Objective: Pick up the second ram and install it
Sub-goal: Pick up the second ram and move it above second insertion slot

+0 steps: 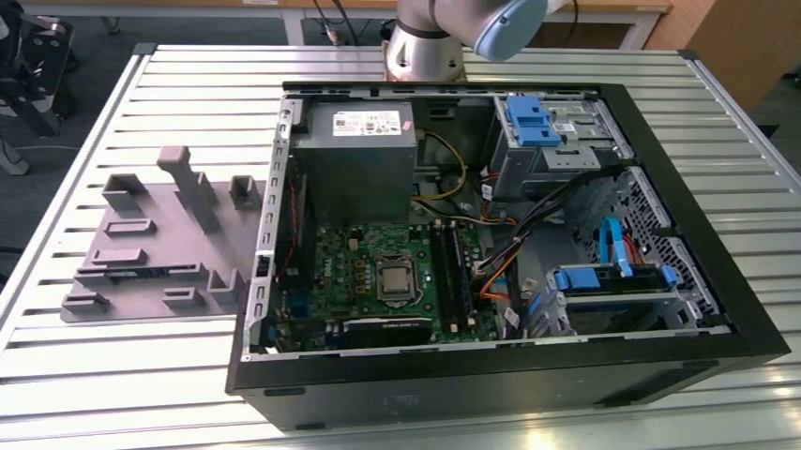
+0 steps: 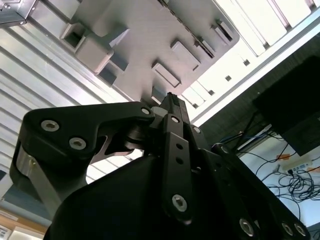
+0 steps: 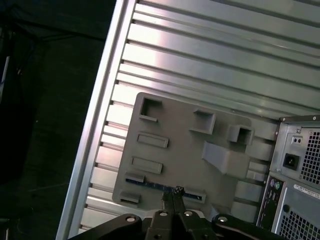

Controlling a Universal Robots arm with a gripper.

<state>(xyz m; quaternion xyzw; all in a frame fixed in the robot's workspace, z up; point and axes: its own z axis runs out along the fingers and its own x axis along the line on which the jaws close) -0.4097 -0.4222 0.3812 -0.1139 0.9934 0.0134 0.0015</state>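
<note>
Two fingertips of the gripper (image 3: 173,192) are pressed together and hold nothing, poised above the grey tray (image 3: 190,150). Just past them, the first wrist view shows the ram (image 3: 155,185), a thin blue stick lying between small blocks at the tray's edge. The exterior view adds the open computer case (image 1: 501,380) beside the tray on the slatted table (image 1: 163,103), with its green motherboard (image 1: 356,267) exposed.

A slatted, seemingly aluminium table (image 1: 126,394) carries a grey holder tray (image 1: 148,255) beside an open computer case (image 1: 501,386).
</note>
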